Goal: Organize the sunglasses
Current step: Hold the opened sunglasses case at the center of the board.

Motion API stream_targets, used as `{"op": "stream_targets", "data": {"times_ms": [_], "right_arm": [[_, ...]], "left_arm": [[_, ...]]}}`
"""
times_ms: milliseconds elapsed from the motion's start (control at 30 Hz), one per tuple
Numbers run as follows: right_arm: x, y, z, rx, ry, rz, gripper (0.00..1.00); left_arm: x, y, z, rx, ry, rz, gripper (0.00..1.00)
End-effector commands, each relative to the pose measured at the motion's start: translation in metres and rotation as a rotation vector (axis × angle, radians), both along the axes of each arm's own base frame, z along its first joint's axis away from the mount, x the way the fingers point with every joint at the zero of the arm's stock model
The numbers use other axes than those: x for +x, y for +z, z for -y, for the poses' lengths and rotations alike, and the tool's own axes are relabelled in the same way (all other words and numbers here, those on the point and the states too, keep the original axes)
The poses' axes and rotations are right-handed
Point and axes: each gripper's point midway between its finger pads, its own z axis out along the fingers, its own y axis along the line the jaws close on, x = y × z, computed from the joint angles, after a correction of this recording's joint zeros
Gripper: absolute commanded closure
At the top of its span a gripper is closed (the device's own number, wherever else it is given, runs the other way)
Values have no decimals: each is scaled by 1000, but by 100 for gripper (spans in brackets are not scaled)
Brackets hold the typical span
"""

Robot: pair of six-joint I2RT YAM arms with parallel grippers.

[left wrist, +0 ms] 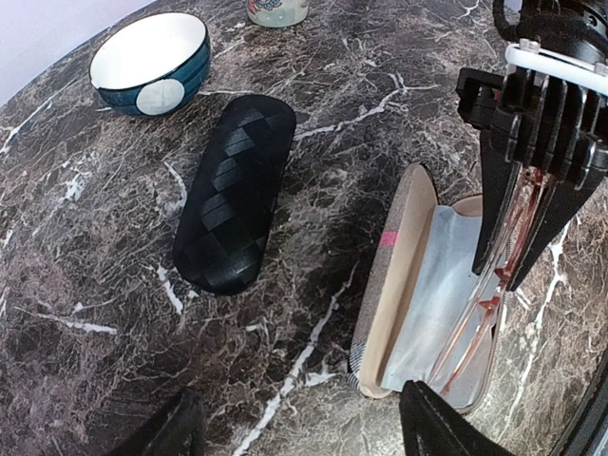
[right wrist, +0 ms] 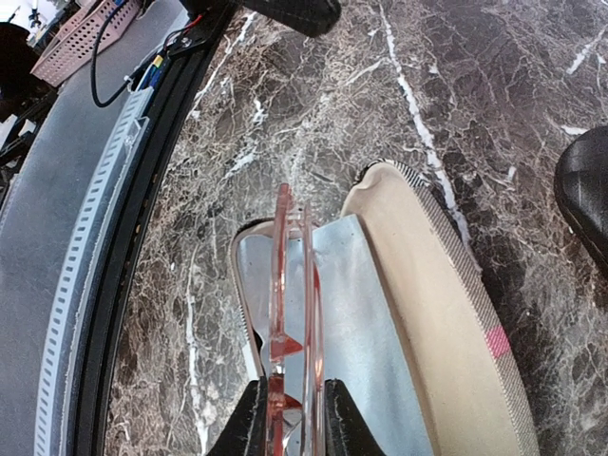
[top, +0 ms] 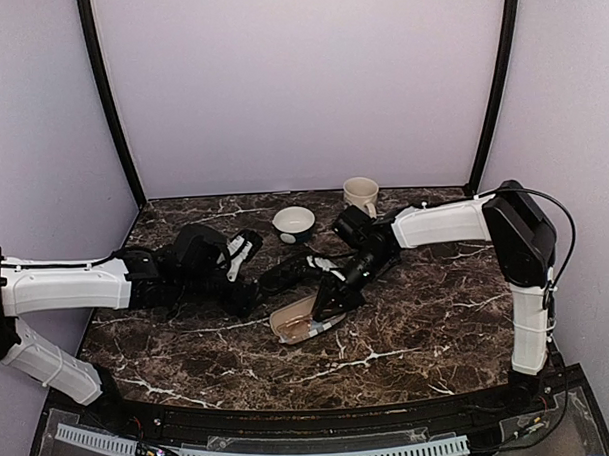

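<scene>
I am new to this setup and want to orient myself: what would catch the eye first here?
The right gripper pinches pink-framed glasses over the open striped case, near the middle of the marble table. Beside it lies a closed black checkered case, with a blue-and-white bowl farther back.

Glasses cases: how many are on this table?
2. A closed black case lies beside the bowl. An open tan case sits nearer the robot, where the right tool holds pink glasses over its opening. None seem hidden.
</scene>
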Motion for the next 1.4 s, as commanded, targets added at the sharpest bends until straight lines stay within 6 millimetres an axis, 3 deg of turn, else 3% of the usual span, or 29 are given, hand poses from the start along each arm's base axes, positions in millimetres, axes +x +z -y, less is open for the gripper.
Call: {"op": "stream_targets", "data": {"times_ms": [0, 567, 933, 1167, 1367], "right_arm": [[-4, 8, -2, 57, 21, -20, 83], [-9, -7, 3, 37, 54, -95, 83], [-16, -13, 9, 23, 27, -123, 83], [-18, -15, 11, 31, 9, -127, 83], [-20, -14, 13, 33, -7, -120, 83]], "left_arm": [[4, 6, 5, -28, 2, 4, 28], [4, 4, 11, -38, -15, -13, 28], [-18, -11, 43, -141, -155, -142, 31], [-20, -31, 53, -156, -151, -226, 32], [-28, -31, 66, -212, -191, -270, 34]]}}
